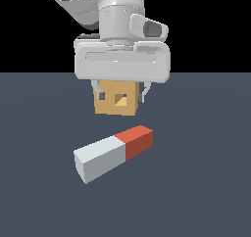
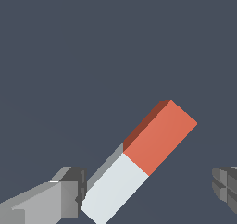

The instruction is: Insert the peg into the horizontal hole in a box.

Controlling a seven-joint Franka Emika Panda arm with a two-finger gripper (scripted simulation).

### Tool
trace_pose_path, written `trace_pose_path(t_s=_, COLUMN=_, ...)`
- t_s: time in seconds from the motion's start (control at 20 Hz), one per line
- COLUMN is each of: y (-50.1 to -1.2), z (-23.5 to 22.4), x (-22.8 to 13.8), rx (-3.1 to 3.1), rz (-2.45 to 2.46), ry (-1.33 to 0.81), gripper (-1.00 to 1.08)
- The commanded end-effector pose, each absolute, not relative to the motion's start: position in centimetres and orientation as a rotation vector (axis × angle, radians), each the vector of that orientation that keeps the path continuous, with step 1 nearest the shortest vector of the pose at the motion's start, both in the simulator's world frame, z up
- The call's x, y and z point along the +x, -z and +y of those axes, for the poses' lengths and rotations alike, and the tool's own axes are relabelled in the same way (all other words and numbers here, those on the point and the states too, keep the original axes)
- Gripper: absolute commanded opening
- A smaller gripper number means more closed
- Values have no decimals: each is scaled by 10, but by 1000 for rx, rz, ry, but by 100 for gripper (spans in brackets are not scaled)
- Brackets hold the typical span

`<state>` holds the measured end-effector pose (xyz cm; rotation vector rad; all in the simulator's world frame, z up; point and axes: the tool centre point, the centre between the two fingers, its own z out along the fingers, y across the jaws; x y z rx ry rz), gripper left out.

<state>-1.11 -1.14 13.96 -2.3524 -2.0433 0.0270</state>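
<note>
Exterior view: gripper hanging above the dark grey floor, fingers spread wide, nothing between them. Fingertips just visible below the white hand housing, one each side of the box as seen from this camera; whether level with the box or nearer the camera cannot be told from this angle.

Box tan, resting on the floor behind the gripper, upper part covered by the hand housing. Hole showing as a small darker square on the face turned toward the camera, unobstructed.

Peg flat on the floor, nearer the camera than the box and apart from it. Lying on a diagonal: pale grey-white end toward the exterior view's left and closer to the camera, red-orange end toward the exterior view's right and closer to the box. Not touched by either finger.

Wrist view: peg seen from above, lying slantwise between the two finger pads, clear gap on the right side only. One pad close to the pale end, the other well off at the frame edge. Red-orange section about as long as the visible pale section here; pale end cut by the frame edge. Box and hole out of this view; only floor beyond the peg
</note>
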Motion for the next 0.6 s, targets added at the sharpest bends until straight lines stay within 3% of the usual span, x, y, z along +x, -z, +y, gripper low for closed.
trace_pose_path(t_s=0.0, y=-134, z=-18, x=-13, rx=-2418, rz=-1969, ry=-25, gripper=100)
trace_pose_path(t_s=0.55, y=-101, z=-55, x=-30, rx=-2752, rz=-1495, ry=-12, gripper=100)
